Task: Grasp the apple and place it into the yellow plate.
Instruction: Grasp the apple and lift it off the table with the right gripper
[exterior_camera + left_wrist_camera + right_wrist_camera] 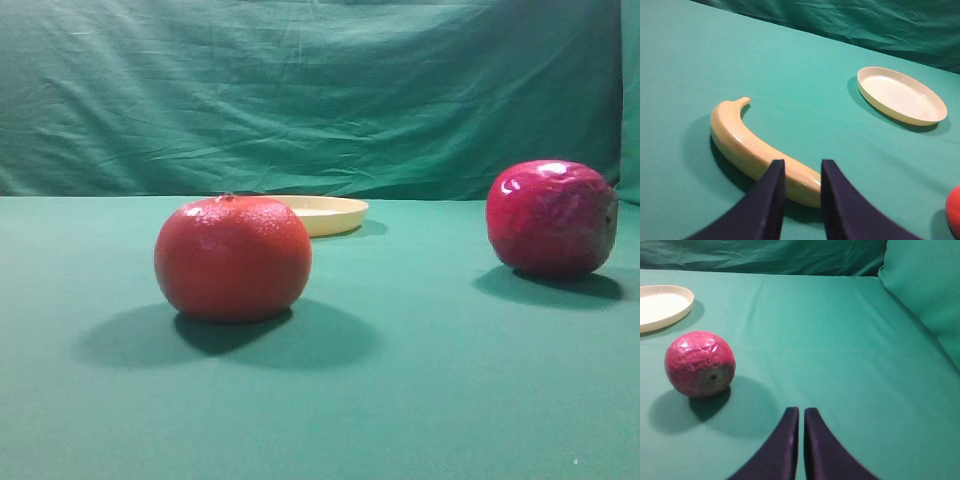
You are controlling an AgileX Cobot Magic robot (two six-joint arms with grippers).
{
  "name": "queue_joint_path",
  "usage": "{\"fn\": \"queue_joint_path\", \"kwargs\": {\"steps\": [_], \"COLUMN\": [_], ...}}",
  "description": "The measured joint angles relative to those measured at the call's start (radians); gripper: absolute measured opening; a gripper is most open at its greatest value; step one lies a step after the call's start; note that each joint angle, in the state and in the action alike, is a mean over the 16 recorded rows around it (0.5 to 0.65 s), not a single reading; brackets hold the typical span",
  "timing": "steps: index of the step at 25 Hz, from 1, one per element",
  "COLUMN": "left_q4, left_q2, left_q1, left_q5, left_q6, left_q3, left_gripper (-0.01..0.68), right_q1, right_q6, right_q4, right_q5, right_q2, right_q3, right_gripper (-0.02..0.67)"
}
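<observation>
Banana point(752, 150): lies on the green bench point(790, 75), just ahead of the left gripper point(802, 172), whose jaws stand slightly parted, holding nothing.
Tangerine point(233, 257): sits in front of the plate point(330, 214).
Apple point(552, 217): rests on the bench, right of the plate.
Right gripper point(801, 415): clenched, empty, near the apple.

So everything's sat on the green cloth-covered table point(400, 400). Landmark: the shallow round pale yellow plastic plate point(325, 213). The orange-red dimpled tangerine-like fruit point(232, 257) is in front of it, slightly left; the glossy magenta-red round apple point(551, 217) is off to its right, well apart.
</observation>
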Motion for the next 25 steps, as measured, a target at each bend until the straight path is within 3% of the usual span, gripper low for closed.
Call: {"fn": "queue_joint_path", "kwargs": {"steps": [25], "left_q4": [0.0], "left_q2": [0.0], "left_q1": [0.0], "left_q5": [0.0], "left_q6": [0.0], "left_q3": [0.0], "left_gripper": [0.157], "right_q1": [0.0], "right_q6": [0.0], "right_q4": [-0.014], "right_q5": [-0.035], "right_q2": [0.0], "right_q3": [0.0], "right_gripper": [0.0]}}
